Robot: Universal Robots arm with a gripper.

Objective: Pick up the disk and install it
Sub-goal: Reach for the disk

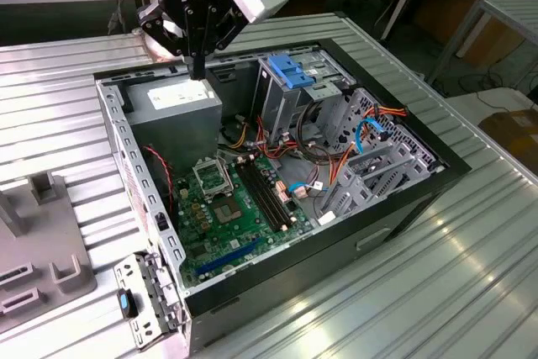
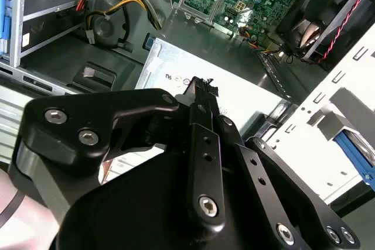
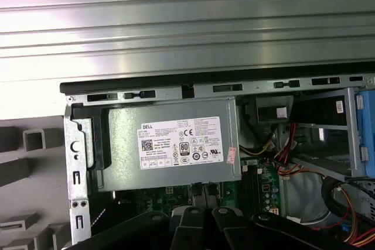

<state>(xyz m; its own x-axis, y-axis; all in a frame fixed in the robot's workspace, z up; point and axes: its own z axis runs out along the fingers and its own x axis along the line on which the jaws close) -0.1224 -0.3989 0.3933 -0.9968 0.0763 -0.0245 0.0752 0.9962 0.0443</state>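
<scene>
Jaws of the black gripper point(image 1: 199, 69) are closed, empty, over the grey metal power-supply box point(image 1: 172, 100). Blue-latched steel cage point(image 1: 282, 100) is seen toward the exterior view's right.

Power-supply box point(image 1: 172, 100) stands just under the claw point(image 1: 199, 71) (open room above the motherboard point(image 1: 223, 208)).

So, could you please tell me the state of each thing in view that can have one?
end effector: shut, hovering just above the power supply.
computer case: lying on its side, open, insides exposed.
power supply: seated in a corner of the case, label facing the open side.
processor socket: uncovered, no cooler on it.
</scene>
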